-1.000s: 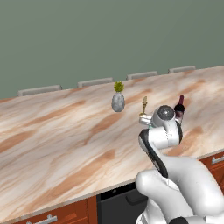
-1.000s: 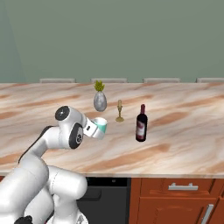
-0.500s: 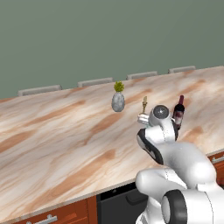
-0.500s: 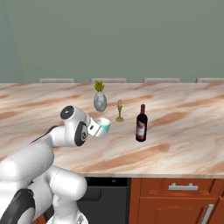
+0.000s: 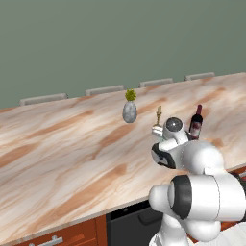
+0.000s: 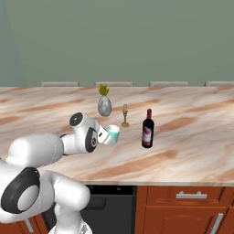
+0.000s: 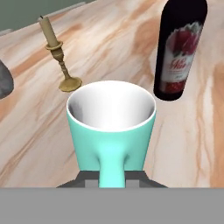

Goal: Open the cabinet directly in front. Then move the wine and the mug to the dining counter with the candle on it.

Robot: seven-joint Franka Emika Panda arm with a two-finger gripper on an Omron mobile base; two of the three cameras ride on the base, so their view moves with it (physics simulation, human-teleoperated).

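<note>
My gripper (image 6: pixel 105 136) is shut on the handle of the teal mug (image 6: pixel 112 135), holding it tilted low over the dining counter (image 6: pixel 192 137). In the hand view the mug (image 7: pixel 111 131) shows its white inside, with my gripper (image 7: pixel 111 178) closed on the handle at the bottom. The wine (image 6: pixel 147 129) stands upright on the counter to the mug's right; the bottle (image 7: pixel 179 48) is close beyond the rim and also shows from the left (image 5: pixel 195 123). The brass candle (image 6: pixel 124 116) stands just beyond the mug (image 7: pixel 59 57).
A grey egg-shaped vase (image 6: pixel 104 104) with a yellow-green plant stands left of the candle. Grey chair backs (image 6: pixel 114 84) line the counter's far edge. Below the near edge are reddish-brown drawer fronts (image 6: pixel 192 201) and a dark appliance (image 6: pixel 109 203).
The arm's elbow and forearm have swung up higher, carrying the mug slightly to the right, toward the candle and the wine. The things on the counter have not moved.
</note>
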